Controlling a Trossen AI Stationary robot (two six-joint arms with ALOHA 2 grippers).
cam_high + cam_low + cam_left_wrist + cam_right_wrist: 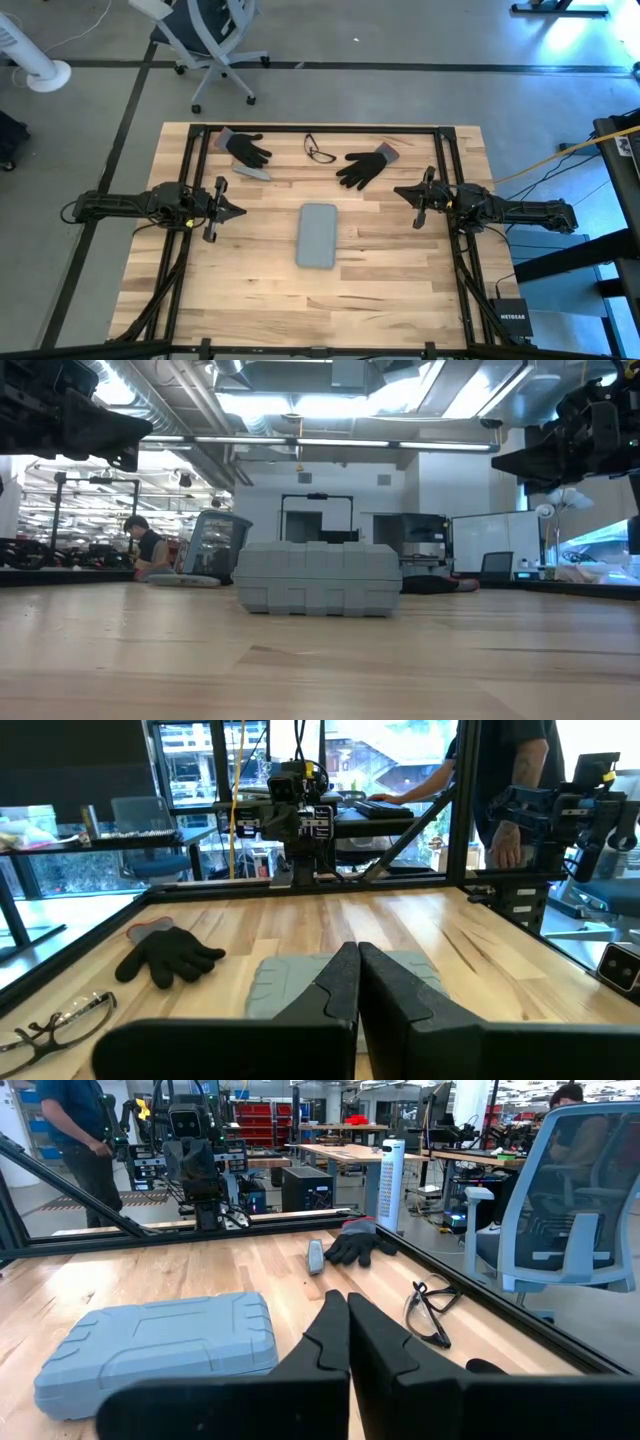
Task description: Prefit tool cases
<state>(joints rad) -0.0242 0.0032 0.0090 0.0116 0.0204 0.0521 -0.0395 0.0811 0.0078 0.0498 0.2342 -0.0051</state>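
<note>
The blue-grey tool case (318, 235) lies flat and closed on the wooden table's middle; it also shows in the low view (317, 578), the left wrist view (285, 978) and the right wrist view (160, 1345). My left gripper (238, 210) waits shut at the table's left, level, pointing at the case. My right gripper (400, 192) waits shut at the table's right, level, pointing toward the table's left. Both hang above the table, clear of the case.
Two black gloves (246, 148) (366, 165) lie at the far side, with a small grey bar (252, 172) by the left glove and safety glasses (319, 150) between them. A black frame (320, 130) runs along the table's edges. A person stands beyond the right side (500, 780).
</note>
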